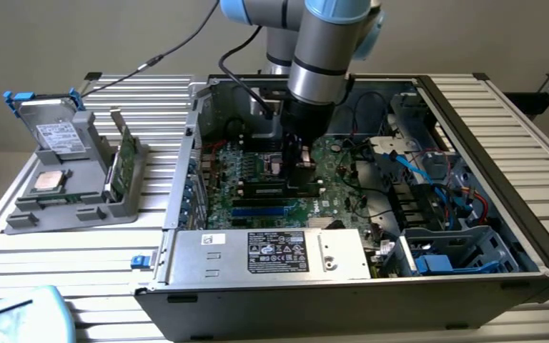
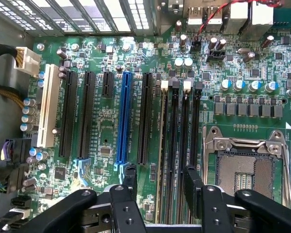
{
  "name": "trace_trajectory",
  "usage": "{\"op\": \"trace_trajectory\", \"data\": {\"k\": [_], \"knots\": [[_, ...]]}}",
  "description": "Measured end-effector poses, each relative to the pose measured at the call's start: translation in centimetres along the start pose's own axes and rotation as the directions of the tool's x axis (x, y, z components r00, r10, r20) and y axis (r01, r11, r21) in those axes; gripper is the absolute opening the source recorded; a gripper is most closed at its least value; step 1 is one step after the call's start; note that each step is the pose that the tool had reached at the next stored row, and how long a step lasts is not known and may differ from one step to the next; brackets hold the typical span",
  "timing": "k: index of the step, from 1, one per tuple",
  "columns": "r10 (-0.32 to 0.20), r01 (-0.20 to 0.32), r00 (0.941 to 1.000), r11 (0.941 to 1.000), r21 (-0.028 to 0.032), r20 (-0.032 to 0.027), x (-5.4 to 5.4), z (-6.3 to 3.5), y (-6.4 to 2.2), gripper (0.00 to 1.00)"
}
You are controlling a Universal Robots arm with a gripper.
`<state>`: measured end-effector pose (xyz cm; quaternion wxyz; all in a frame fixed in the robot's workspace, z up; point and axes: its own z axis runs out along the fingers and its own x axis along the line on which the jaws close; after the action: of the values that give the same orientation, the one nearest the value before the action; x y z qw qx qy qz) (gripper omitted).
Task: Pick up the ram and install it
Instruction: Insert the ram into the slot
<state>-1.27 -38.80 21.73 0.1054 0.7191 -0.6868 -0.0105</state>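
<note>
In the wrist view the ram (image 2: 161, 141) shows edge-on as a thin green strip standing in the memory slot nearest the black expansion slots, below a white latch (image 2: 165, 85). My gripper (image 2: 161, 182) is open. Its black fingers (image 2: 131, 178) stand apart on either side of that strip, and I cannot tell if they touch it. In the exterior view the gripper (image 1: 299, 171) reaches straight down onto the green motherboard (image 1: 255, 168) inside the open computer case (image 1: 503, 214).
An empty processor socket (image 2: 245, 167) lies beside the memory slots. Cables and a blue drive cage (image 1: 446, 257) crowd the case at the exterior view's right. A grey holder (image 1: 74, 193) outside the case carries a labelled drive (image 1: 57, 132), a silver processor chip (image 1: 48, 182) and another upright green board (image 1: 125, 161).
</note>
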Motion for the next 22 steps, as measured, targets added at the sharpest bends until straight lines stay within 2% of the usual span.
{"op": "trace_trajectory", "data": {"k": [5, 12, 16, 17, 19, 20, 22], "knots": [[0.000, 0.000, 1.0000, 1.0000, 0.0002, 0.0001, 0.1, -0.95, 0.25, 0.52], [0.000, 0.000, 1.0000, 1.0000, 0.0002, 0.0001, 0.2, -1.69, 0.40, 0.50], [0.000, 0.000, 1.0000, 1.0000, 0.0002, 0.0000, 0.3, -2.22, 0.52, 0.25], [0.000, 0.000, 1.0000, 1.0000, 0.0001, 0.0001, 0.3, -2.37, 0.55, 0.25], [0.000, 0.000, 1.0000, 1.0000, 0.0002, 0.0002, 0.3, -2.65, 0.61, 0.13], [0.000, 0.000, 1.0000, 1.0000, 0.0002, 0.0002, 0.4, -2.81, 0.63, 0.11], [0.000, 0.000, 1.0000, 1.0000, 0.0002, 0.0001, 0.4, -3.10, 0.68, 0.11]]}}
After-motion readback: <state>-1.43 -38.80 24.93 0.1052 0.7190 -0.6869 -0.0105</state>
